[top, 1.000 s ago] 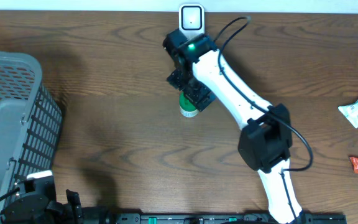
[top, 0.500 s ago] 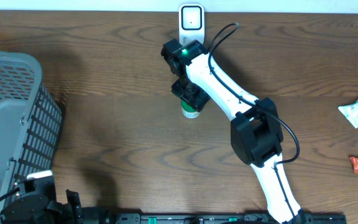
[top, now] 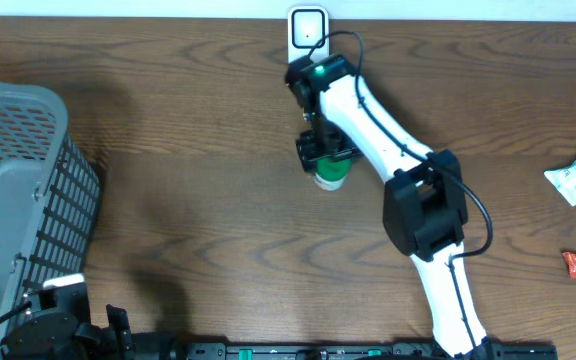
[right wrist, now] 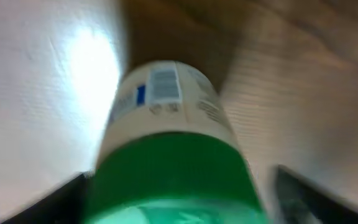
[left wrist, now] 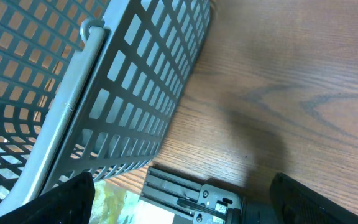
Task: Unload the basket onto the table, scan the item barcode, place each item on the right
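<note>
Left fingers (left wrist: 67, 199) gape wide, empty, beside the wire basket (left wrist: 135, 93). Near the middle of the counter (top: 188, 150), well in front of the scanner (top: 308, 28) — green-capped bottle (top: 330, 177), long axis near upright, barcode (right wrist: 165, 84) on its side. Right fingers (right wrist: 309, 196) flank the cap (right wrist: 173, 174); too blurred to tell if they grip. Likely light, stiff, slick — hold at the cap.

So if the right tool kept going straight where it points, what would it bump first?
The green-capped bottle. It sits right in front of the right tool, between its jaws, dead ahead in the wrist view. Beyond it seems to be the wooden table, but the blur hides how far.
</note>
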`<action>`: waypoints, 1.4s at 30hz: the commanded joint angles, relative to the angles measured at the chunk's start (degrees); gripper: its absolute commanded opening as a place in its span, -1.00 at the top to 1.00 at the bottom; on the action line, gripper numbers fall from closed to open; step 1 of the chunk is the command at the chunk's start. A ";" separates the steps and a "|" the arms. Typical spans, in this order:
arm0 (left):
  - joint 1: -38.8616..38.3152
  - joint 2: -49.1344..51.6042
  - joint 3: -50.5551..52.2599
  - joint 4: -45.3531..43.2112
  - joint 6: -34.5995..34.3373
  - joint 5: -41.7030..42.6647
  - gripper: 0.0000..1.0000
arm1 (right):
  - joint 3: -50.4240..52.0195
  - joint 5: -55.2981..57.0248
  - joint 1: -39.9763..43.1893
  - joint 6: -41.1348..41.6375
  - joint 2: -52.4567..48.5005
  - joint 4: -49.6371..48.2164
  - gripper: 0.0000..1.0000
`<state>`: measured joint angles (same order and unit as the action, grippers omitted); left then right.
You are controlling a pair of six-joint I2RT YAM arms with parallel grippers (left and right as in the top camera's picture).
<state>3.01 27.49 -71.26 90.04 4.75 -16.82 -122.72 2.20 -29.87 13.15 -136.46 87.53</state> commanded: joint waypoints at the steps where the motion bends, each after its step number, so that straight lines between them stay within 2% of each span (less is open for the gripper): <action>1: 0.31 -0.31 -0.15 0.17 0.35 -0.35 -0.80 | -0.57 2.64 0.63 -21.46 2.91 1.86 -0.99; 4: 0.31 -0.31 -0.15 0.17 0.35 -0.35 -0.81 | -0.66 3.72 0.46 -20.06 5.75 1.51 -0.99; 6: 0.31 -0.31 -0.15 0.17 0.35 -0.35 -0.80 | -0.68 3.74 0.35 -14.27 7.74 0.31 -0.99; 11: 0.31 -0.31 -0.15 0.17 0.35 -0.35 -0.80 | -0.68 3.48 0.83 14.51 12.63 1.70 -0.98; 17: 0.31 -0.31 -0.15 0.17 0.35 -0.35 -0.80 | 0.33 1.22 1.55 48.54 13.18 6.84 -0.98; 20: 0.31 -0.31 -0.15 0.17 0.35 -0.35 -0.80 | 3.34 0.00 1.55 61.37 13.11 4.85 -0.99; 24: 0.31 -0.31 -0.15 0.17 0.35 -0.35 -0.81 | 9.64 -1.46 1.84 73.66 13.11 -1.01 -0.99; 27: 0.31 -0.31 -0.15 0.17 0.35 -0.35 -0.80 | 12.90 -1.64 1.88 76.08 13.11 -5.92 -0.98; 34: 0.31 -0.31 -0.15 0.17 0.35 -0.35 -0.80 | 19.63 -1.66 1.84 76.00 13.03 -18.03 -0.99; 41: 0.31 -0.31 -0.15 0.17 0.35 -0.35 -0.81 | 26.16 -1.68 1.53 76.00 13.03 -22.84 -0.99; 42: 0.31 -0.31 -0.15 0.17 0.35 -0.35 -0.81 | 27.15 -1.68 1.51 76.00 13.03 -23.21 -0.94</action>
<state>3.01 27.49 -71.29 90.02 4.75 -16.82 -98.19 -0.03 -28.56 87.79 -122.98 64.71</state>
